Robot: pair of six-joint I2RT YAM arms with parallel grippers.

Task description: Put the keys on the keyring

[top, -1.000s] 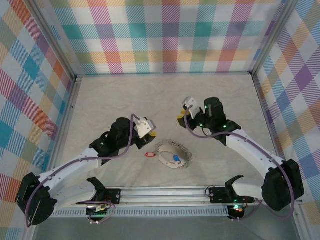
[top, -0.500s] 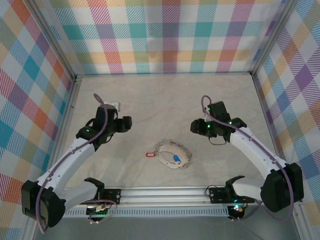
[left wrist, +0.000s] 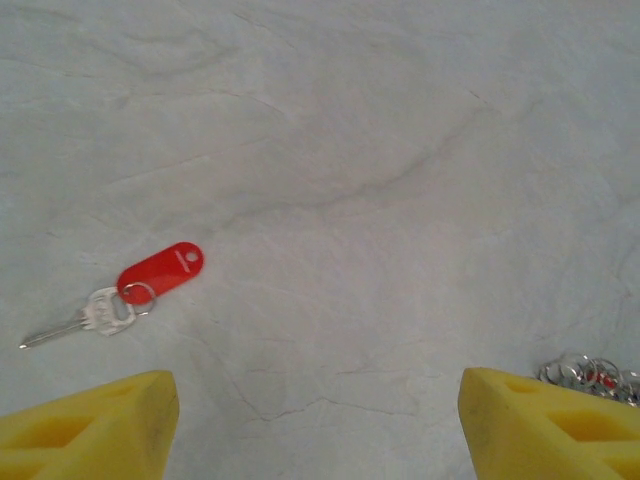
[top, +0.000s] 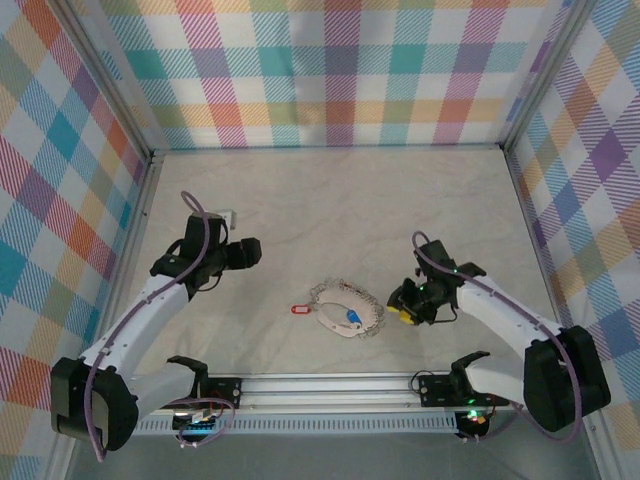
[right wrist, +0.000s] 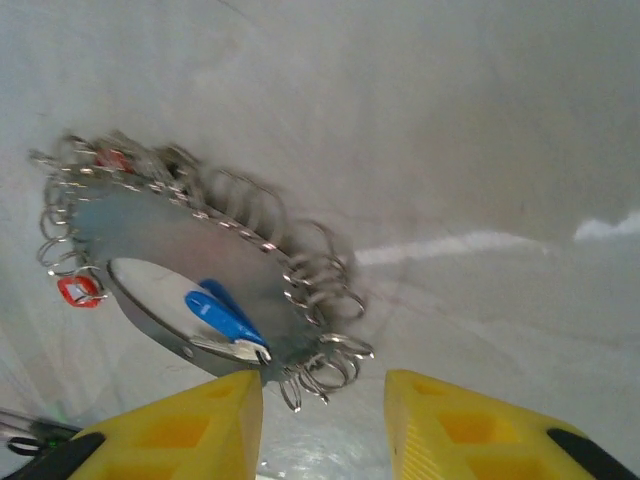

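Observation:
The keyring (top: pixel 350 298) is a pale loop of small linked silver rings lying at the table's middle front. A blue-headed key (top: pixel 352 319) lies inside it, and a red-headed key (top: pixel 299 309) lies just left of it. In the left wrist view the red key (left wrist: pixel 160 270) rests on the table, far ahead of my open left gripper (left wrist: pixel 315 430). That gripper (top: pixel 252 252) hangs up and to the left of the loop. My right gripper (top: pixel 398 306) is at the loop's right edge. Its yellow fingertips (right wrist: pixel 180 430) stand apart, with the keyring's rings (right wrist: pixel 320 370) just ahead of the gap and the blue key (right wrist: pixel 220 310) beyond.
Checked walls close in the table on three sides. A metal rail (top: pixel 330 385) runs along the near edge between the arm bases. Bare pale tabletop (top: pixel 330 200) stretches behind the keyring.
My left arm has pulled back to the left, away from the red key, and its jaws have opened. My right arm has swung down from the back to the keyring's right edge, and its jaws have narrowed.

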